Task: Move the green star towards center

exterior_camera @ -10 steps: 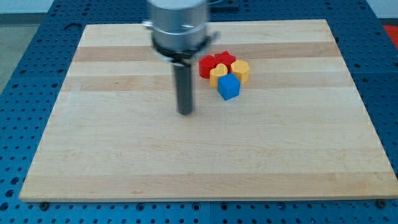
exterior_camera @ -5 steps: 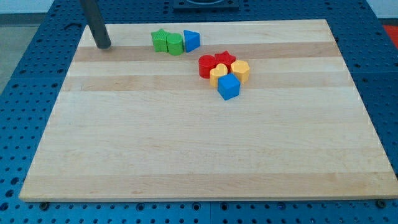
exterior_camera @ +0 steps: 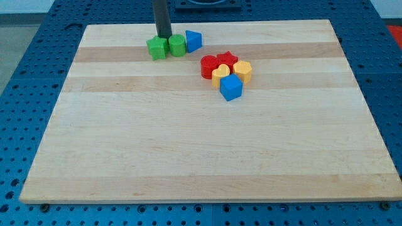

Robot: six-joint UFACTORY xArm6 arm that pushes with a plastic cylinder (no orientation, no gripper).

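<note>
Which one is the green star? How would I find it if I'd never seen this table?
Look along the top edge of the wooden board, a little left of the middle, where three blocks sit in a row. The green star is the leftmost, directly below my tip. Its neighbours are another green block with a rounder outline and a blue block on the view's right.

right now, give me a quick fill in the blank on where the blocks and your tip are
1. My tip is at the view's ___ edge of the green star.
2. The block right of the star is ___.
3. The blue cube sits at the view's ___ of its cluster.

Missing words: top; green; bottom
</note>
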